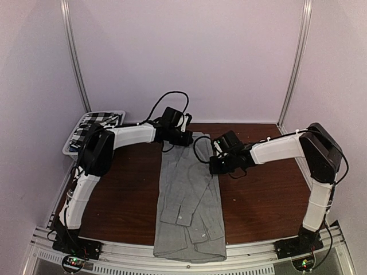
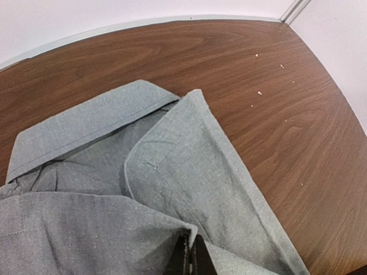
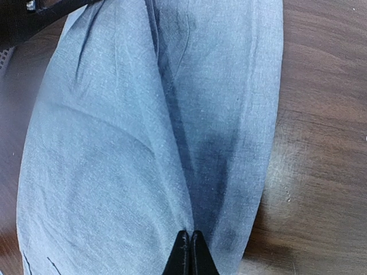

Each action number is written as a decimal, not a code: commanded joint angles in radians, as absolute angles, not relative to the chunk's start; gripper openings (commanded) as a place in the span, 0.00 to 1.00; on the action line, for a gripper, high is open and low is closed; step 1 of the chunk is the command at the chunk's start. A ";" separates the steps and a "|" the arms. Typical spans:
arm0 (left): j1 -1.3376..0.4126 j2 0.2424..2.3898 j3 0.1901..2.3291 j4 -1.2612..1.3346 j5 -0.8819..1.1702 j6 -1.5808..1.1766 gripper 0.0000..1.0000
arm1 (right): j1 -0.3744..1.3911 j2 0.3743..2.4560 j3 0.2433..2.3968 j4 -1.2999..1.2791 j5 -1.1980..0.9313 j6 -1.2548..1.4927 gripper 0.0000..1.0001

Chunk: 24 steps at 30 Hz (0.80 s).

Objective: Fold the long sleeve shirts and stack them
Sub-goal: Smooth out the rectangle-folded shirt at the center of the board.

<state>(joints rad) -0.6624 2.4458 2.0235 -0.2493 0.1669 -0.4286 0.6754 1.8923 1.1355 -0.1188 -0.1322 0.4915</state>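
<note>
The grey shirt (image 1: 189, 197) lies flat in the mid of the table (image 1: 258, 200) — a long thin strip w/ both sides folded in. Its collar (image 2: 86, 123) is at the far end, open & a bit crumpled. A sleeve (image 1: 179, 186) lies on top, cuff (image 1: 172, 216) toward the near end. The near end hangs a bit over the table edge. The cloth is plain & soft, w/ a few creases.

My L gripper (image 2: 190, 258) is at the collar end, pinched tight on a fold of the grey cloth. My R gripper (image 3: 190, 252) is at the shirt's right edge, a bit nearer to me, also tight, nipping a crease.

The basket (image 1: 69, 148) sits at the far left corner, well apart from the grey shirt. The checked shirt (image 1: 98, 120) is in it, bunched up — black & white squares.
</note>
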 commanded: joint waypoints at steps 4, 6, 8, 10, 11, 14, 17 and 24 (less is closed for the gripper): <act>-0.646 2.418 2.018 -0.157 0.200 -0.447 0.04 | 0.685 1.866 1.117 -0.120 -0.105 0.512 0.00; -0.641 2.425 2.021 -0.155 0.208 -0.449 0.08 | 0.685 1.868 1.115 -0.123 -0.099 0.515 0.00; -0.636 2.433 2.028 -0.156 0.202 -0.452 0.12 | 0.685 1.868 1.116 -0.130 -0.087 0.520 0.00; -0.629 2.443 2.042 -0.163 0.194 -0.456 0.15 | 0.685 1.867 1.118 -0.138 -0.071 0.527 0.00; -0.624 2.451 2.052 -0.170 0.191 -0.459 0.16 | 0.684 1.867 1.119 -0.140 -0.065 0.530 0.00; -0.612 2.471 2.090 -0.187 0.198 -0.461 0.19 | 0.684 1.868 1.124 -0.146 -0.059 0.536 0.00; -0.607 2.473 2.107 -0.203 0.197 -0.449 0.21 | 0.683 1.868 1.131 -0.163 -0.035 0.548 0.00; -0.602 2.399 2.039 -0.218 0.192 -0.434 0.24 | 0.682 1.819 1.172 -0.197 -0.014 0.550 0.27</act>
<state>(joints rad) -0.6064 2.4626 2.0727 -0.2264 0.1947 -0.4534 0.6785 1.8858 1.1309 -0.1631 -0.0551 0.5423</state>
